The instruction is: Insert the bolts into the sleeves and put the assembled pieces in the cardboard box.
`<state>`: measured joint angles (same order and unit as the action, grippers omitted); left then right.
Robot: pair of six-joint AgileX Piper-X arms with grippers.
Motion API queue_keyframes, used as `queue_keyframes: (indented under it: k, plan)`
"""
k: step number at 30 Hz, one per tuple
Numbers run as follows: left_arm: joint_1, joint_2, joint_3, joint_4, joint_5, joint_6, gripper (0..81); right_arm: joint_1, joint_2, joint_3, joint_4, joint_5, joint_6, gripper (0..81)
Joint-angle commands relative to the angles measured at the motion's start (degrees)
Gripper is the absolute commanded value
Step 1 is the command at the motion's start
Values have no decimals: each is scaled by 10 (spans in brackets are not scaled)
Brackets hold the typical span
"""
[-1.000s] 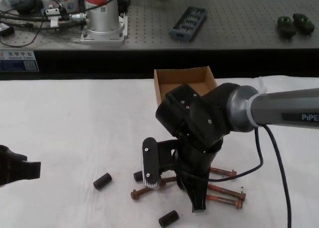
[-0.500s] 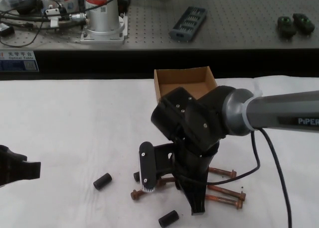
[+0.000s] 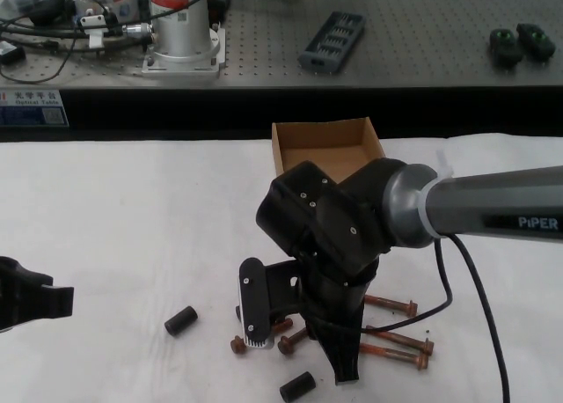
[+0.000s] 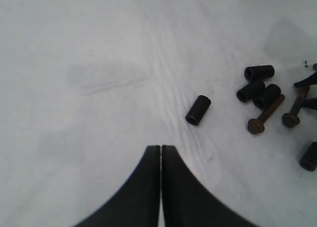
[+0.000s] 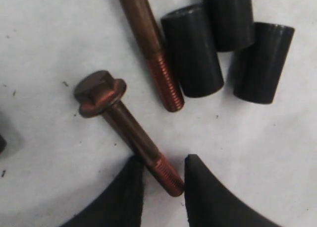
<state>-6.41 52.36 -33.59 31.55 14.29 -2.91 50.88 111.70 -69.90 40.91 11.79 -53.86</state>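
Bolt first: flanged hex head, smooth brown shank, threaded tip, lying flat on the white cloth. My right gripper is down over that tip. Its fingers are apart, one either side of the threads, and not clamped as far as I can judge.

The bolt looks like steel, so stiff, dense for its bulk, nothing to crush. The round shank probably rolls if nudged. The threads should give my pads more bite than the smooth part. Holding by the tip leaves the heavy head hanging out, likely to swing, and covers the end that must enter a sleeve. Nearer the head seems the better hold.

A second bolt lies close by, its threaded end just beside a black sleeve. There are two more sleeves packed against that one. All are short matte black tubes, smooth-walled. Rubber or plastic, can't tell. Light, I'd guess, and apt to roll, so best taken across the barrel.

My left gripper hangs well off to the side over the cloth, fingers pressed together, holding nothing. A lone sleeve lies between it and the pile. Beyond the pile, at the far side of the cloth, sits the cardboard box: open-topped, plain brown, thin walls that would likely dent if knocked.
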Motion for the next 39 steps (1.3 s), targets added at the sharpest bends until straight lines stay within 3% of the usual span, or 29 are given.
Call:
queue_keyframes:
  k: [1, 20, 35, 39]
  plan:
    - [0, -6, -2, -3, 2, 6, 6, 6, 3, 9, 14, -36, 2, 238]
    - [0, -6, -2, -3, 2, 6, 6, 49, -2, 9, 25, -77, 24, 238]
    - [0, -6, -2, -3, 2, 6, 6, 29, -2, 9, 26, -77, 30, 148]
    - [0, -6, -2, -3, 2, 6, 6, 17, -2, 9, 26, -77, 79, 148]
